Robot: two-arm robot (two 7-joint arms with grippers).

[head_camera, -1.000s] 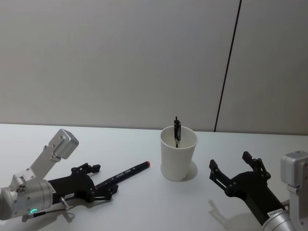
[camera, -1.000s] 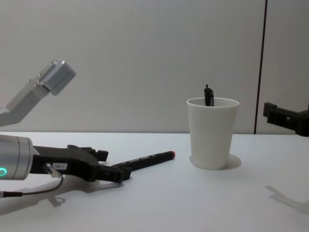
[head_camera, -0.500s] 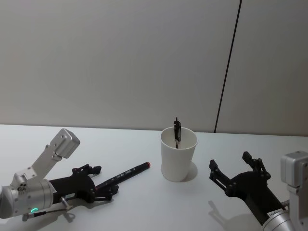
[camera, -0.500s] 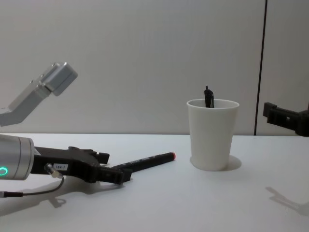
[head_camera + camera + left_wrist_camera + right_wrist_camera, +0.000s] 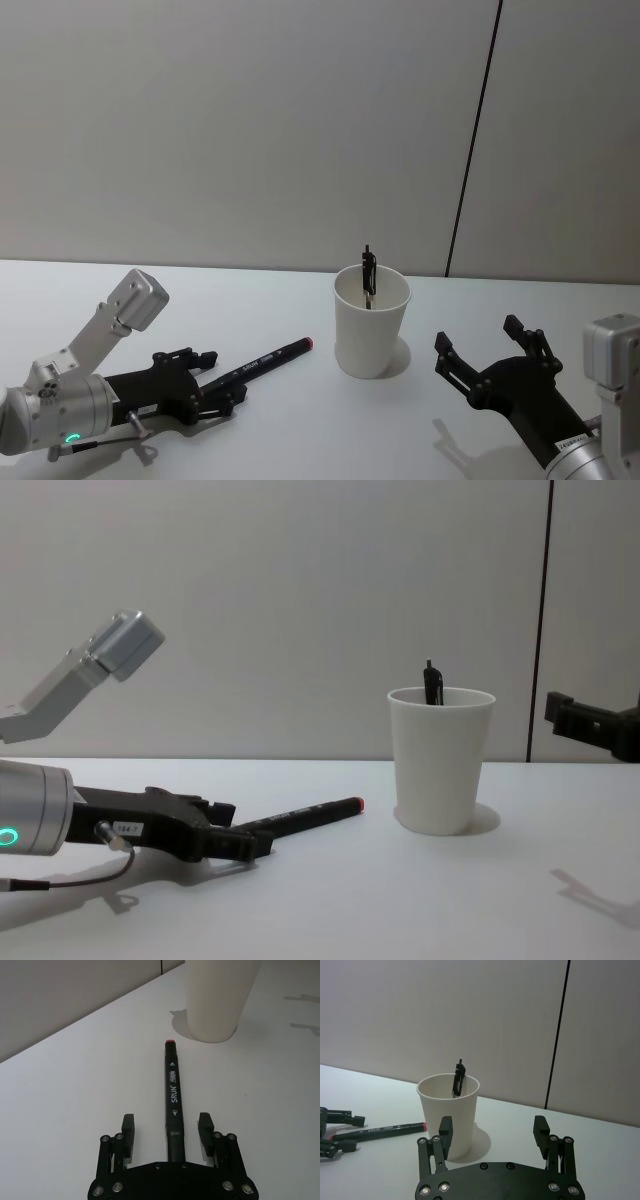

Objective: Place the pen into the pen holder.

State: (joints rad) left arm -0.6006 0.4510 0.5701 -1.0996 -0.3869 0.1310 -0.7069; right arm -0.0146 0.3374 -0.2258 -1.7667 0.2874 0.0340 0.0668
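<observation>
The pen, a black marker with a red end (image 5: 265,360) (image 5: 173,1095) (image 5: 310,812), lies flat on the white table, red tip towards the pen holder. My left gripper (image 5: 220,378) (image 5: 167,1120) (image 5: 245,830) is low on the table and open, with a finger on each side of the marker's rear end and not touching it. The pen holder, a white paper cup (image 5: 371,320) (image 5: 449,1115) (image 5: 440,765), stands upright with a thin black pen (image 5: 368,270) (image 5: 458,1077) sticking out of it. To the cup's right, my right gripper (image 5: 478,335) (image 5: 493,1122) hovers open and holds nothing.
The white table (image 5: 300,430) runs back to a plain grey wall with a dark vertical seam (image 5: 475,140). Bare tabletop lies between the marker's red tip and the cup, and in front of the cup.
My left gripper has slid a little forward along the marker towards the cup. The marker, the cup and the right arm have not moved.
</observation>
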